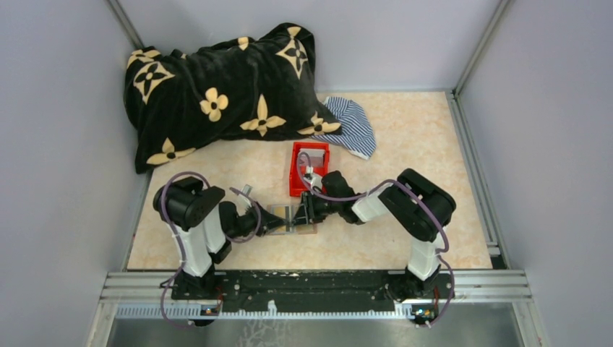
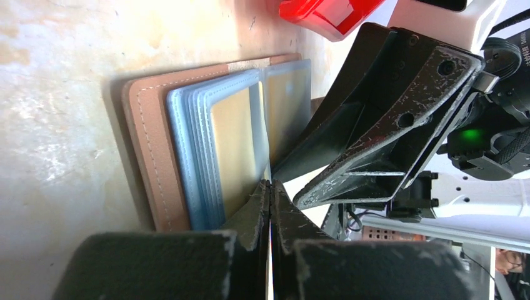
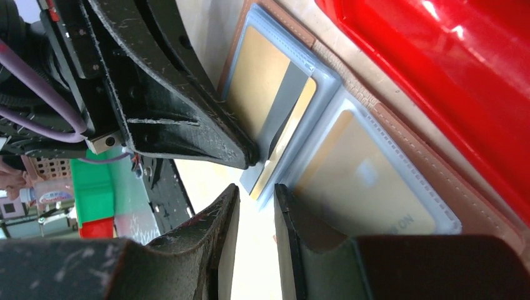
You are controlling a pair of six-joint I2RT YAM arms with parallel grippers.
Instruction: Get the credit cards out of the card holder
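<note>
Card holder (image 2: 150,144) laid open on the table (image 1: 405,144), just beside the red bin (image 3: 437,75).
The left gripper (image 2: 270,187) is clenched at a pocket edge; the right gripper (image 3: 256,197) is released, jaws apart, by a grey card (image 3: 284,106) half out of its pocket.

Open card holder (image 3: 337,106) beside red bin (image 3: 450,75)

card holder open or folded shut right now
Open. The card holder lies spread flat on the table, both pocket panels facing up, tan cards showing inside, one grey card sticking partly out.
</note>
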